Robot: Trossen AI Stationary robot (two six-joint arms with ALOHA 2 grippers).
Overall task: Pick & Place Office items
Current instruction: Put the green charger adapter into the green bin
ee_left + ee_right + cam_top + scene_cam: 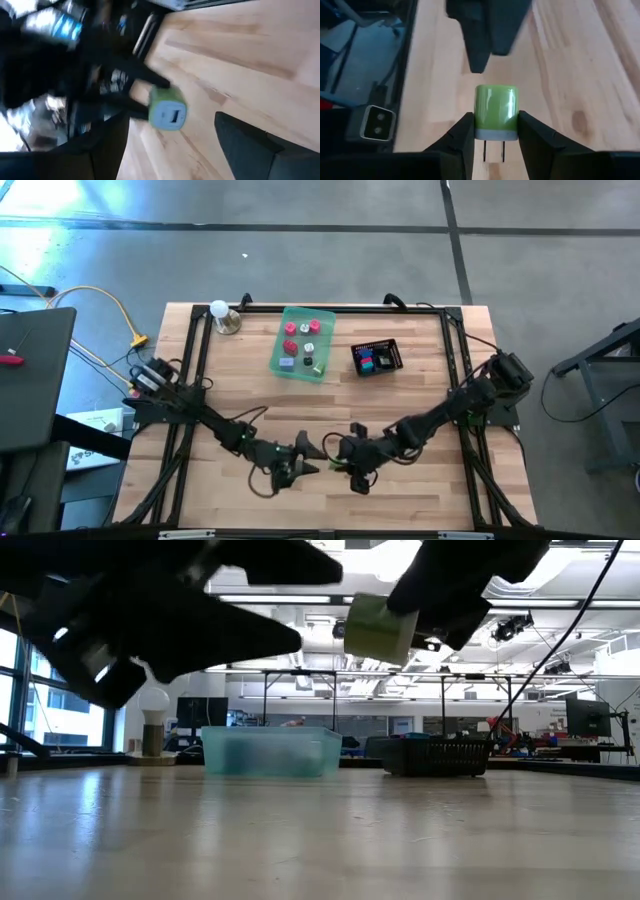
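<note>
The right gripper (495, 132) clenches the green-and-white plug adapter (495, 114); the spread left gripper (303, 455) nearby could knock it loose.

- Green-and-white plug block (167, 109) pinched by right gripper (131, 95), above wooden table (240, 60).
- Left fingers (250, 145) spread, apart from block.

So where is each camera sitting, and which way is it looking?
High view: above the table, looking straight down; both arms, green tray, black basket.
Low view: at tabletop height, looking level across into the room; both grippers hang overhead.
Left wrist view: on the left arm, facing the right gripper.
Right wrist view: on the right arm, looking past its own fingers clamping the green charger.
Shared: both wrist views show that charger.
</note>
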